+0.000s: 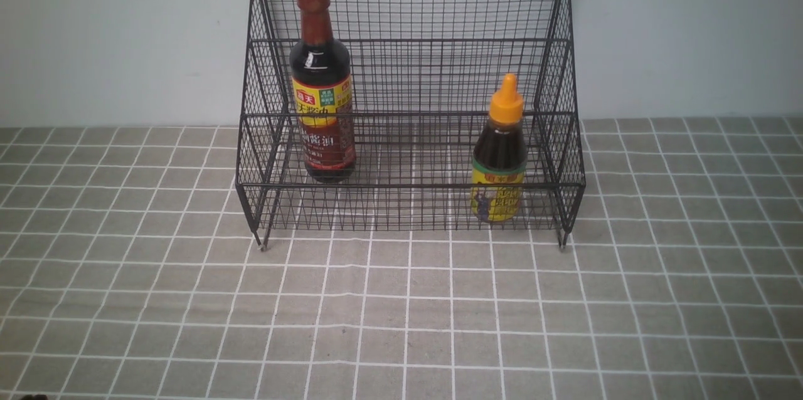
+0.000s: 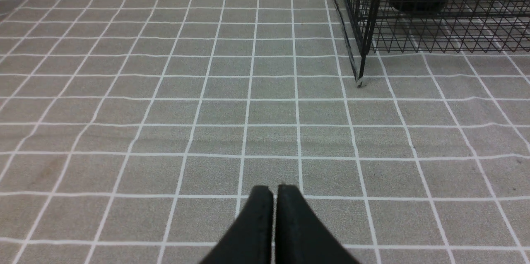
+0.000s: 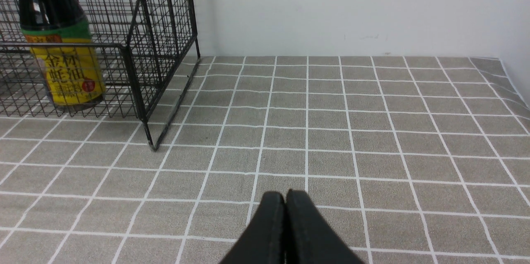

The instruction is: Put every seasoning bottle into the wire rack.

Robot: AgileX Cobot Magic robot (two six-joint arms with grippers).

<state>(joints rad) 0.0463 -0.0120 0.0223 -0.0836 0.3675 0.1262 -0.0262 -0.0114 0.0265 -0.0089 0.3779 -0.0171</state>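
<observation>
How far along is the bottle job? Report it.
Done: the tall brown-capped bottle and the short orange-nozzled bottle both stand inside the wire rack.
In hand: nothing; left gripper and right gripper are shut and empty.
Left: apparently nothing, as no bottle shows outside the rack.

Black, matte-looking fingers (image 2: 252,222) on the left gripper (image 2: 275,189), slender, tapering to narrow blunt tips. Same dark, plain, wedge-like shape for the right gripper (image 3: 285,194), with straight inner edges beside the seam between its fingers. Markings too dark to make out.
</observation>
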